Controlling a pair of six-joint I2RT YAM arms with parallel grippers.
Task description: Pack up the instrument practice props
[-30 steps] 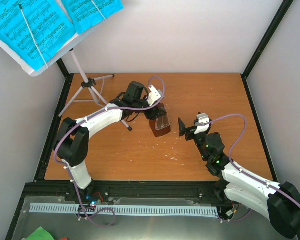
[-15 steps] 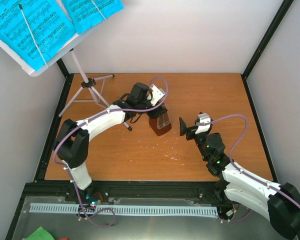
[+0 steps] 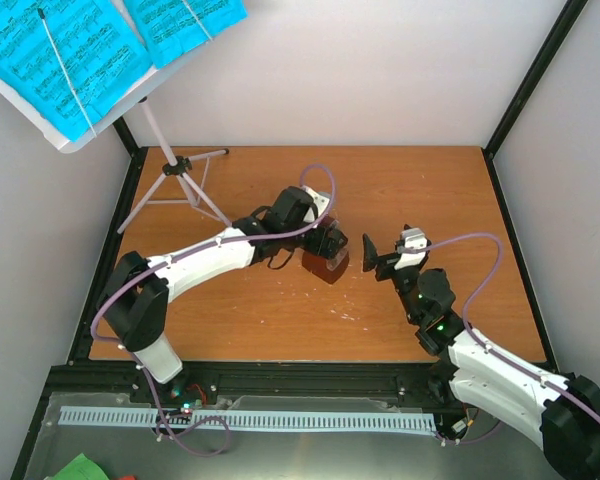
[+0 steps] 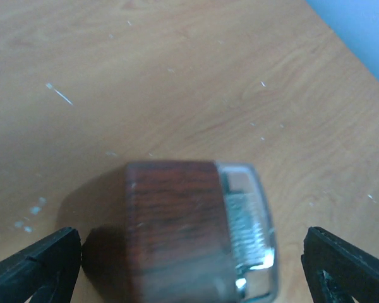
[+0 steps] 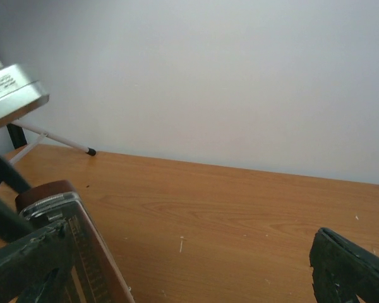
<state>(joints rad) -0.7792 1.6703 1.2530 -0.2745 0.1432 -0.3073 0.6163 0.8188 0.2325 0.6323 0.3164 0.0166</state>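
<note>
The brown pyramid metronome (image 3: 327, 266) with its clear cover stands mid-table. My left gripper (image 3: 323, 246) is open just above it. In the left wrist view the metronome (image 4: 183, 227) lies between the wide-apart fingers (image 4: 35, 268), which do not touch it. My right gripper (image 3: 378, 256) is open and empty just right of the metronome, which shows at the lower left of the right wrist view (image 5: 82, 252). The silver music stand (image 3: 176, 170) stands at the back left. Bright blue sheet-music pages (image 3: 60, 60) rest on its desk.
A black frame post (image 3: 530, 80) rises at the back right. Black rails (image 3: 110, 250) border the wooden table (image 3: 430, 190). A stand leg foot (image 5: 91, 151) shows by the back wall in the right wrist view.
My left arm has moved slightly nearer, and its gripper now hangs over the metronome. The metronome sits slightly nearer than before. My right gripper has barely moved.
</note>
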